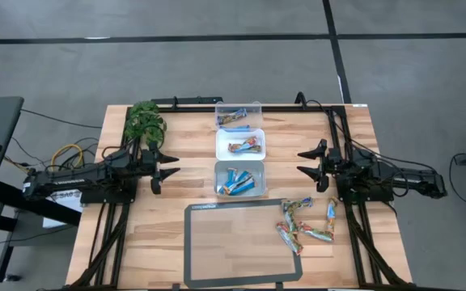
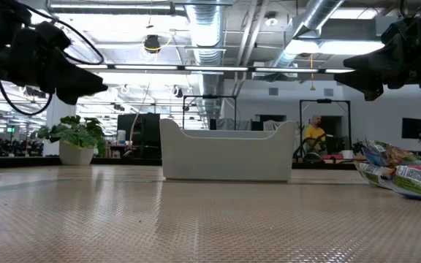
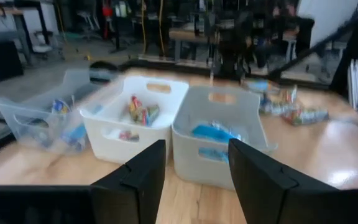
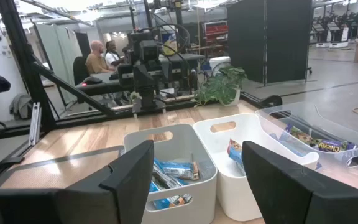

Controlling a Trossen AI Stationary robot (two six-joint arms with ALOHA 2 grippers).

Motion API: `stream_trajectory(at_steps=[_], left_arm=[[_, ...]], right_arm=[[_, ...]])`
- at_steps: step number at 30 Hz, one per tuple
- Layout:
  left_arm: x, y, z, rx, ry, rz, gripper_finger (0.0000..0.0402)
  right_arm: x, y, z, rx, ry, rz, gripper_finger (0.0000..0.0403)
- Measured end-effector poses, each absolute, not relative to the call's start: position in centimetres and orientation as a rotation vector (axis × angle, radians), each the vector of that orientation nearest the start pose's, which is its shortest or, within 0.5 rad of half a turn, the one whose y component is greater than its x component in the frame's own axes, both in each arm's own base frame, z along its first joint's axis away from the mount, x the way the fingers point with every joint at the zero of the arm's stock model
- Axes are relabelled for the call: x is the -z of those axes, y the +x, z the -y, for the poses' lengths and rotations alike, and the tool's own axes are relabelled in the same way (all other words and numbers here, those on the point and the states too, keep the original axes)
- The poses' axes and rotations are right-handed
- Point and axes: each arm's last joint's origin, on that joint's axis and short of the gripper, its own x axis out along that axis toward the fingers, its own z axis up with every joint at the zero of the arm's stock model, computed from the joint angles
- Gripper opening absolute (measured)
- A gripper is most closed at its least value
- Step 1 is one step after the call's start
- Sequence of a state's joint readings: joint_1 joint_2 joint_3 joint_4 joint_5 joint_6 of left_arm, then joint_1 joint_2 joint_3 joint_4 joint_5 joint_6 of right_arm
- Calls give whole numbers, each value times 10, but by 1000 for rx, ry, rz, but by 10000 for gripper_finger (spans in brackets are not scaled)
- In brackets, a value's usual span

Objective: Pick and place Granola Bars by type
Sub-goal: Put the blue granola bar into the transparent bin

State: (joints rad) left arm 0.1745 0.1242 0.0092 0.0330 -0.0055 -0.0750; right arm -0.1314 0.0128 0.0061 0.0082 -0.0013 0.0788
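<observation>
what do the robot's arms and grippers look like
Both arms are dark, nearly black, built of chunky jointed segments with black cables along them. The left gripper and right gripper each end in two pointed, wedge-shaped black fingers. White lettering runs along the left arm.

From desk height the white tub [image 2: 227, 151] hides whatever it holds, the loose bars [image 2: 404, 169] run off the picture's edge, and in the left wrist's blurred view the wrappers in the clear bin [image 3: 39, 118] are too smeared to sort by type.
</observation>
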Motion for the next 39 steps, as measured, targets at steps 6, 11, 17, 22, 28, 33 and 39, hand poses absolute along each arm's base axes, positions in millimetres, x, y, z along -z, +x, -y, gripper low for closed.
stream_trajectory(at_steps=[6,11,17,22,28,33,39], left_arm=[[-165,99,-18,-188,-96,-4,167],[-169,96,-17,-185,-86,40,167],[-169,96,-17,-185,-82,42,167],[-169,96,-17,-186,-75,41,167],[-168,96,-17,-185,-62,39,167],[-168,96,-17,-185,-67,39,167],[-168,96,-17,-185,-58,38,167]], right_arm=[[-165,97,13,130,79,6,240],[-165,97,13,130,79,6,240],[-165,97,13,130,79,6,240],[-165,97,13,130,79,6,240],[-165,97,13,130,79,7,240],[-165,97,13,130,79,6,240],[-165,97,13,130,79,6,240]])
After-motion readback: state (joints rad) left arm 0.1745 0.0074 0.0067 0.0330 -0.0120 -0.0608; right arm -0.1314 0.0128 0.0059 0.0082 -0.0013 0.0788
